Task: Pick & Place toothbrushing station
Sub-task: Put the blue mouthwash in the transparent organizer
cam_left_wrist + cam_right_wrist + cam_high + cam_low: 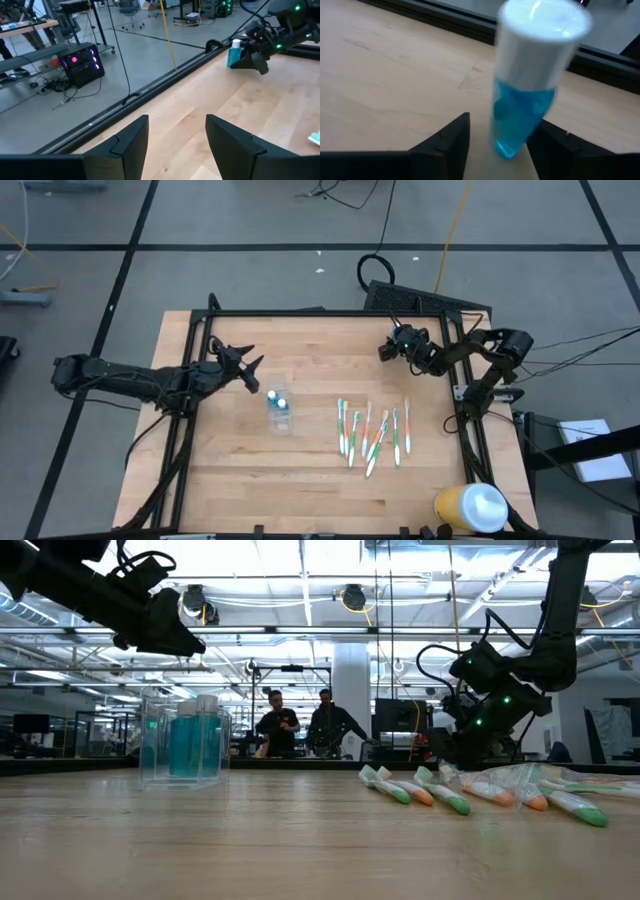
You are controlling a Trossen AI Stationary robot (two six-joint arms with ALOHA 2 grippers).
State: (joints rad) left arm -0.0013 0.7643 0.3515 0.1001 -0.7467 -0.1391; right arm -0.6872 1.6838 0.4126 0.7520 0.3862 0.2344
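While blue tube (525, 100) leans between the fingers: centre your right gripper (502, 122); fingers apart, one touching, other clear.
Grip: close squarely below white cap (540, 30).
Left gripper (177, 120): fingers apart, idle.

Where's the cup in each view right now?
High: cup mid-table, left of the toothbrushes.
Low: at the left, standing on the table, two blue tubes inside.
Left wrist: not in it.
Right wrist: not in it.
Landmark: the toothbrushes, lying to the cup's right in both high and low.
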